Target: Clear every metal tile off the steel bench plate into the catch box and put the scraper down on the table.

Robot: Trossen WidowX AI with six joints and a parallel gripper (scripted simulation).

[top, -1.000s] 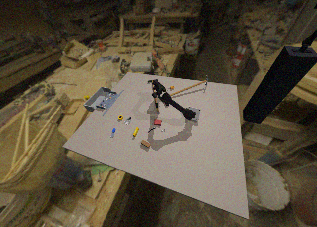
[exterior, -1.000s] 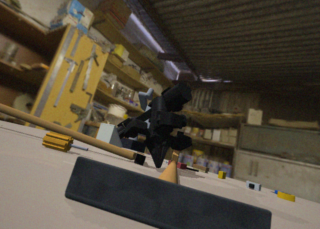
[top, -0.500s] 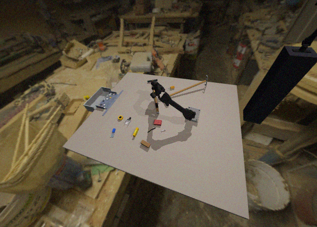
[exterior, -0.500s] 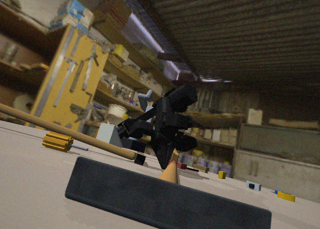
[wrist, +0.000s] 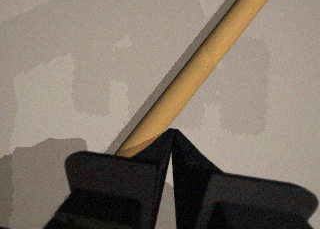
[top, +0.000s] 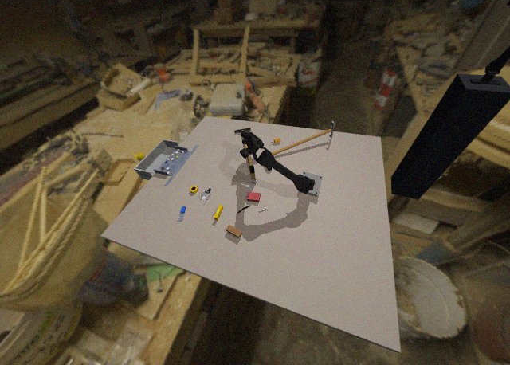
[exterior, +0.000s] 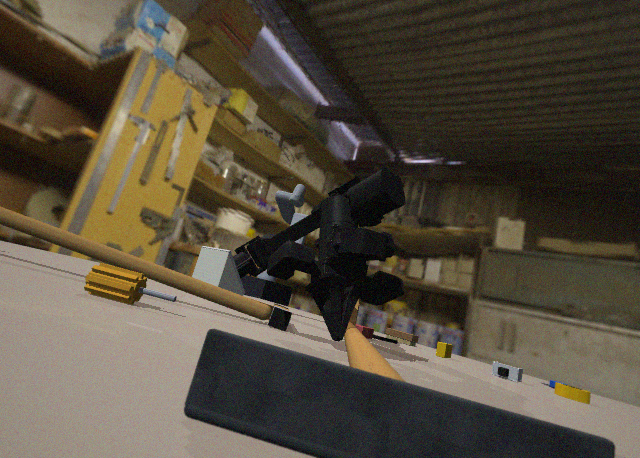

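The long scraper lies on the table, its wooden handle (top: 250,165) (exterior: 369,355) (wrist: 190,81) below the arm and its dark blade (top: 241,131) (exterior: 387,401) at the back edge side. My gripper (exterior: 337,337) (wrist: 172,133) is shut and empty, its tips over or beside the handle; whether they touch it I cannot tell. The grey catch box (top: 153,163) stands at the far left, beside the blue-grey steel plate (top: 179,166). Several small pale tiles (top: 167,158) show there; which lie on the plate and which in the box is too small to tell.
A second long wooden stick (top: 302,141) (exterior: 155,271) with a metal end lies right of the scraper, near an orange piece (top: 276,140) (exterior: 114,283). A red block (top: 253,197), a yellow block (top: 217,212), a brown block (top: 233,231) and a yellow ring (top: 193,189) lie nearer the front.
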